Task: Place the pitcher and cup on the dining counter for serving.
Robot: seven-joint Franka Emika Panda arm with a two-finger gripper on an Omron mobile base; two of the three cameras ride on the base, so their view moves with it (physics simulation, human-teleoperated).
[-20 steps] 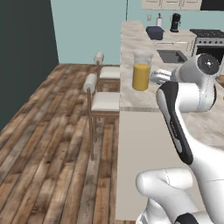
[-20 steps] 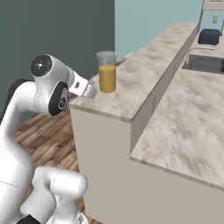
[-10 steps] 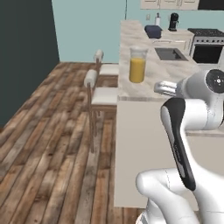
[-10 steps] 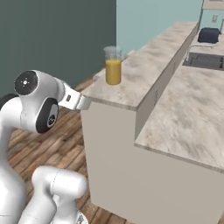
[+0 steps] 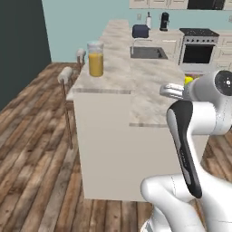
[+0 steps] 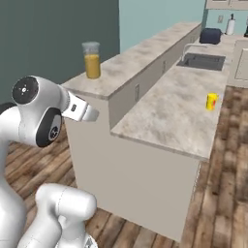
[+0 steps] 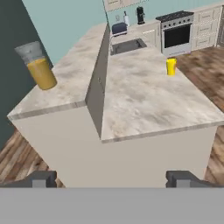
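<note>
In the left base view, the clear glass pitcher of orange liquid [image 5: 95, 59] stands upright near the close end of the raised beige marble dining counter [image 5: 115, 50]. Beyond, a sink [image 5: 147, 53] is set into the lower marble worktop [image 5: 152, 90], and a black-fronted oven [image 5: 196, 49] stands at the far wall. Two pale stools [image 5: 65, 74] sit on the wooden floor beside the half-wall.

In the right base view, the pitcher [image 6: 91, 59] sits on the dining counter [image 6: 145, 51], while the small yellow cup [image 6: 211, 101] stands well apart on the lower worktop [image 6: 179, 111], near its right edge.

In the hand view, the gripper [image 7: 111, 179] has its dark fingertips [image 7: 41, 179] spread wide, holding nothing. The pitcher [image 7: 38, 65] stands on the dining counter [image 7: 74, 74]; the cup [image 7: 171, 67] stands on the worktop [image 7: 144, 98].
</note>
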